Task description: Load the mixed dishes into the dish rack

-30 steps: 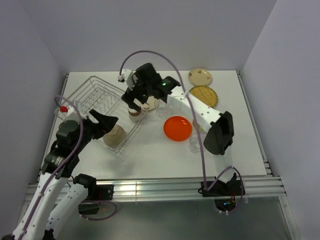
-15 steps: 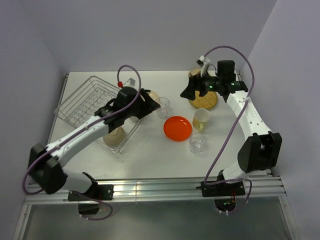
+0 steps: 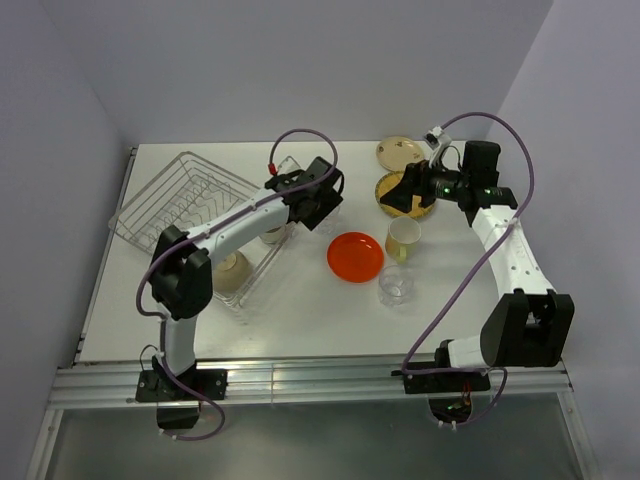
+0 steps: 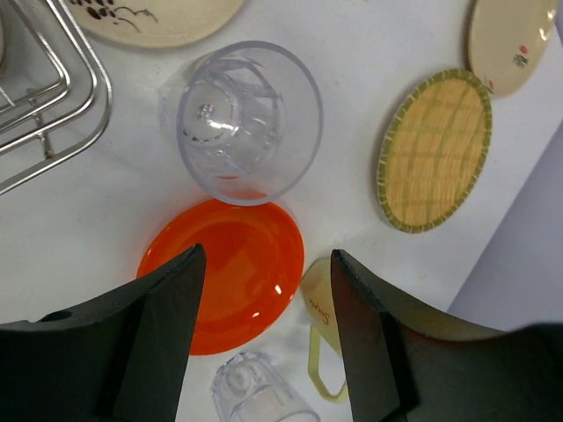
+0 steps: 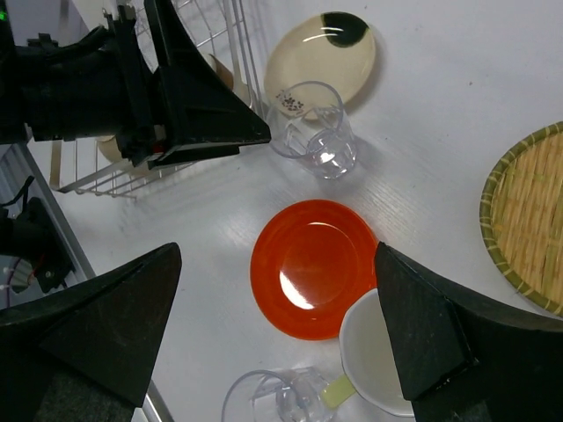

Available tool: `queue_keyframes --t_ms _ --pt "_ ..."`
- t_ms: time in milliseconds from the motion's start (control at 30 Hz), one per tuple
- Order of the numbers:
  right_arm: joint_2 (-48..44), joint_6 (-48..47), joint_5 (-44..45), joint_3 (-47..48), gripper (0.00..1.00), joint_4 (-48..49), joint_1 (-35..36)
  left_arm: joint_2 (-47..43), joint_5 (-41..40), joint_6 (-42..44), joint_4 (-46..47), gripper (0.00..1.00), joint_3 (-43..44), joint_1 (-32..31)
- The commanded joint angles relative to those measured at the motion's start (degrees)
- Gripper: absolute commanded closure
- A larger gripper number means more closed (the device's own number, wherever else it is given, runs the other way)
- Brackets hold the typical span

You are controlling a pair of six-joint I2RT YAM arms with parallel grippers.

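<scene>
On white desk (image 3: 300, 320), far left: rectangular silver wire dish rack (image 3: 170, 195), upright prongs along its floor. In its near corner, a tan rounded piece (image 3: 232, 270), too blurred to name closer. Just off rack's right edge: clear ribbed glass (image 4: 249, 119), upright, mouth up, with a cream patterned plate (image 4: 154, 13) lying flat just beside it. Near middle of desk: orange round plate (image 3: 355, 257), flat, apart from rack. To its right: pale yellow mug (image 3: 403, 238), upright, handle pointing toward a second clear glass (image 3: 396, 285) on the near side. Far right: tan woven-look round plate (image 4: 435, 149), and beyond it another cream plate (image 4: 510, 40), both flat and well apart from rack. Left jaws: raised over desk by the first glass, which sits just ahead of the fingertips in wrist view. Parted partway, black fingers (image 4: 149, 343) framing orange plate below, gripping nothing. Right jaws: raised over woven plate at far right, as seen from top view. Spread wide, fingers (image 5: 440, 325) clear of every dish, holding nothing.
</scene>
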Motion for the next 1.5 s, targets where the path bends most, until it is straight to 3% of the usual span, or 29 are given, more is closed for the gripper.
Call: queue_keyframes --t_ms 0,167,533,933,1033,1233,1333,1367,1467 --pt "-1.57 0.8 -2.03 -1.4 0.02 3.44 -0.95 2.11 -5.12 -4.44 -6.73 0.35 4.22 -0.38" --pt "-1.75 1.06 -2.29 -1.76 0.02 3.44 -1.65 8.08 -7.85 -8.22 -13.84 0.37 9.76 -0.46" --pt "-1.92 2.12 -2.55 -3.42 0.01 4.85 -1.74 15.56 -8.9 -5.67 -12.27 0.44 14.68 -0.11" --pt "-2.28 1.5 -3.0 -3.6 0.01 4.5 -2.09 15.31 -5.3 -1.37 -5.16 0.99 12.58 0.24" --pt "-2.19 0.45 -2.73 -3.25 0.01 3.8 -2.09 13.03 -3.81 0.91 -2.61 1.0 11.61 0.41" --pt "-2.27 -0.26 -3.61 -0.01 0.01 2.04 -2.18 2.68 -2.14 9.52 7.41 1.0 8.37 1.82" --pt "-1.84 2.36 -4.05 4.47 0.02 2.04 -2.18 -6.45 0.93 16.2 17.68 1.0 0.82 3.66" --pt "-1.58 3.42 -3.61 7.44 0.02 2.21 -2.18 -9.28 5.38 19.35 21.19 1.0 -1.99 5.06" --pt "-1.31 12.72 -2.91 11.15 0.02 5.71 -2.18 -20.97 16.19 21.66 42.16 1.0 -18.58 9.27"
